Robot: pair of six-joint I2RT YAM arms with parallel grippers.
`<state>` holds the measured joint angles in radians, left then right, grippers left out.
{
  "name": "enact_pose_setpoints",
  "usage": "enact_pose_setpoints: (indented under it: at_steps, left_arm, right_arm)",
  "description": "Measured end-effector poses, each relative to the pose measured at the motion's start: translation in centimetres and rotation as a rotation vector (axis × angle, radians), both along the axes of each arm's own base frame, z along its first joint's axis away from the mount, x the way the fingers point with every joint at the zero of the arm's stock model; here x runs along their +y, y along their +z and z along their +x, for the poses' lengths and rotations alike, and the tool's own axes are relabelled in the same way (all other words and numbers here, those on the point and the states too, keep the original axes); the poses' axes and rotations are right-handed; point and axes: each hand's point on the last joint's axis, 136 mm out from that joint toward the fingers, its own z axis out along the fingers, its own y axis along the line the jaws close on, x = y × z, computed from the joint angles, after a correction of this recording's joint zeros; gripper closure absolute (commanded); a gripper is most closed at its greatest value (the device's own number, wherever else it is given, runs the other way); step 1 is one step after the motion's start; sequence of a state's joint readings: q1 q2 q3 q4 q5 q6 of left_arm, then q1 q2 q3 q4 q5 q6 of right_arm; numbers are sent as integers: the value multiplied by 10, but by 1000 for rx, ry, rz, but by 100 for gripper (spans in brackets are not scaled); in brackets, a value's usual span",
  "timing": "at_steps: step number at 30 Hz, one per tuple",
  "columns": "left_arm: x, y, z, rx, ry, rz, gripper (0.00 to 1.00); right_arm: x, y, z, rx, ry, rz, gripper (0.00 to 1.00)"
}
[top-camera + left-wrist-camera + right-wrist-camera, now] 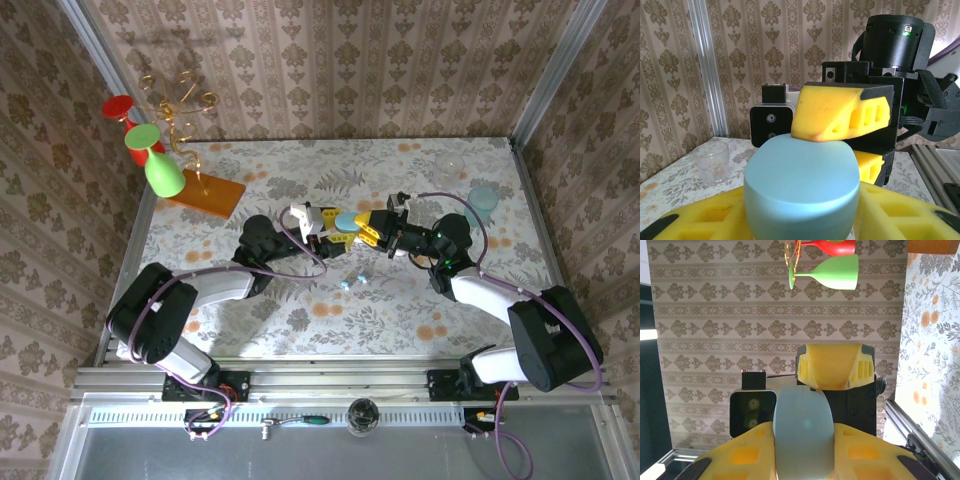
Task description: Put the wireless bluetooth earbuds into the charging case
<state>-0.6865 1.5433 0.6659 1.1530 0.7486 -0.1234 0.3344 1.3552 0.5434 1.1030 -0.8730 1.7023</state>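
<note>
At mid-bench [420, 330] the right pincer [360, 229] clamps a light-blue capsule [346, 221]. The left pincer [336, 226] flanks the same capsule narrowly, but I cannot tell whether it grips. The two earbuds [352, 281] lie on the bench just nearer the arm bases, apart from both pincers.

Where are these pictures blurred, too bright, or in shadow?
Top view: even light, soft shadows under the arms on the table, earbuds too small for detail. Left wrist view: blue capsule near and slightly soft, glare at the upper right. Right wrist view: table washed out at the right.
</note>
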Motion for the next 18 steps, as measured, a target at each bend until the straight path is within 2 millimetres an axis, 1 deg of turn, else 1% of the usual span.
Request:
enact_pose_setpoints:
  at_steps: [3, 8, 10, 13, 14, 16, 17, 18]
  left_arm:
    - [0, 1, 0, 0, -1, -1, 53]
    - [0, 1, -1, 10, -8, -1, 64]
    - [0, 0, -1, 12, -9, -1, 69]
    - [0, 0, -1, 14, -10, -1, 71]
    - [0, 0, -1, 15, -11, 0, 71]
    - [-1, -1, -1, 19, -12, 4, 71]
    - [-1, -2, -1, 22, -13, 7, 71]
    - [-1, -3, -2, 28, -16, 12, 71]
  right_arm:
    - [0, 0, 0, 0, 0, 0, 87]
    - [0, 0, -1, -1, 3, 0, 87]
    - [0, 0, -1, -1, 3, 0, 87]
    - [0, 0, -1, -1, 3, -1, 86]
    - [0, 0, -1, -1, 3, -1, 82]
    - [0, 0, -1, 2, 2, -5, 65]
    - [0, -2, -1, 6, 1, -10, 55]
    - [-1, -2, -1, 2, -3, -19, 47]
